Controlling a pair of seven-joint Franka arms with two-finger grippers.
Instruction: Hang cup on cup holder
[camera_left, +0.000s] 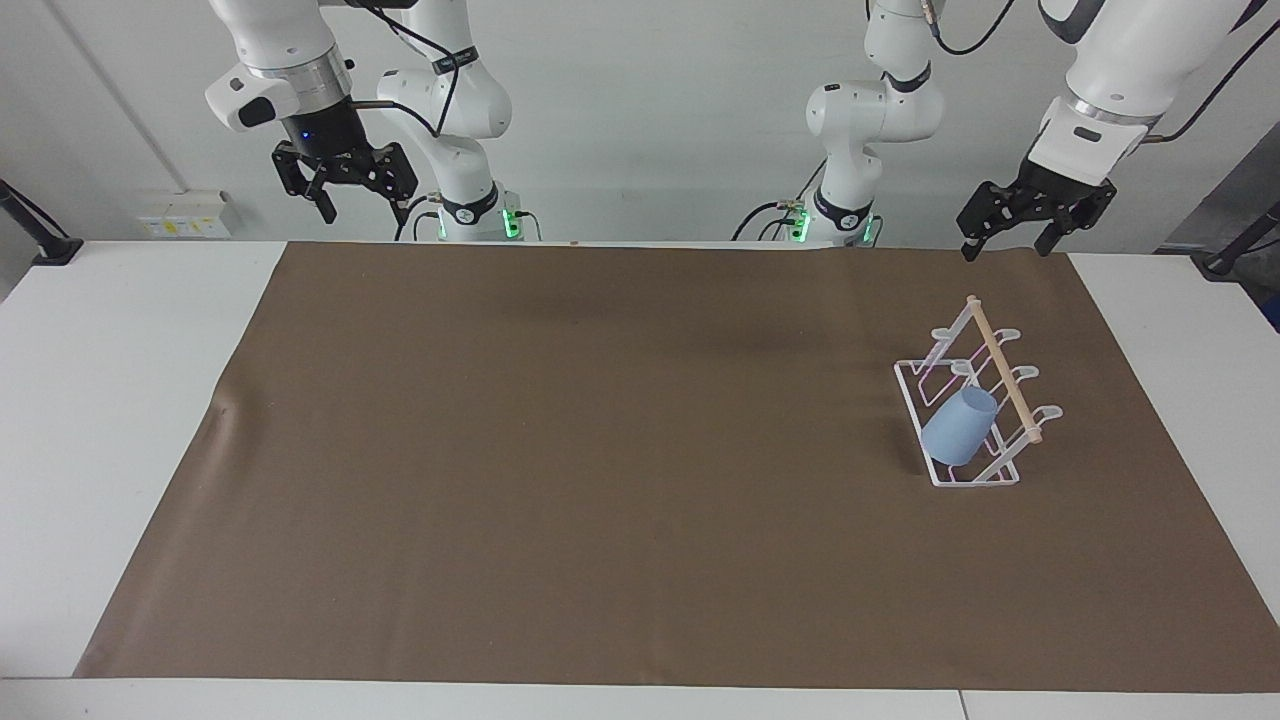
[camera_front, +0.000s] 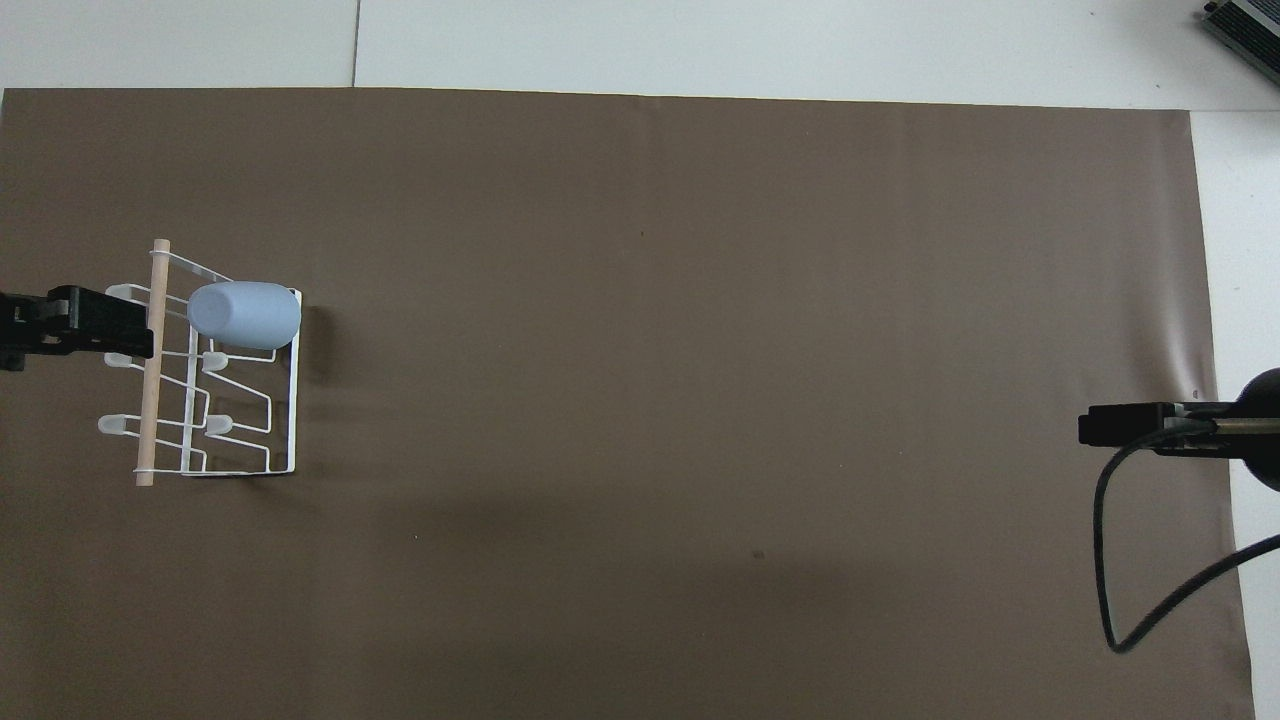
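Observation:
The light-blue cup (camera_left: 960, 426) sits upside down and tilted on a prong of the white wire cup holder (camera_left: 1003, 370), at the holder's end farther from the robots. In the overhead view the cup (camera_front: 245, 315) lies across the holder (camera_front: 150, 400). The holder stands on the brown mat at the left arm's end of the table. My left gripper (camera_left: 1005, 246) is open and empty. It hangs in the air over the mat at the left arm's end, well above the holder and apart from it. In the overhead view, my left gripper (camera_front: 125, 325) overlaps the holder's side. My right gripper (camera_left: 350, 203) is open and empty; that arm waits, raised at its own end.
A brown mat (camera_left: 600, 450) covers most of the white table. A black cable (camera_front: 1110, 560) loops down from the right gripper (camera_front: 1095, 428) over the mat's edge at the right arm's end.

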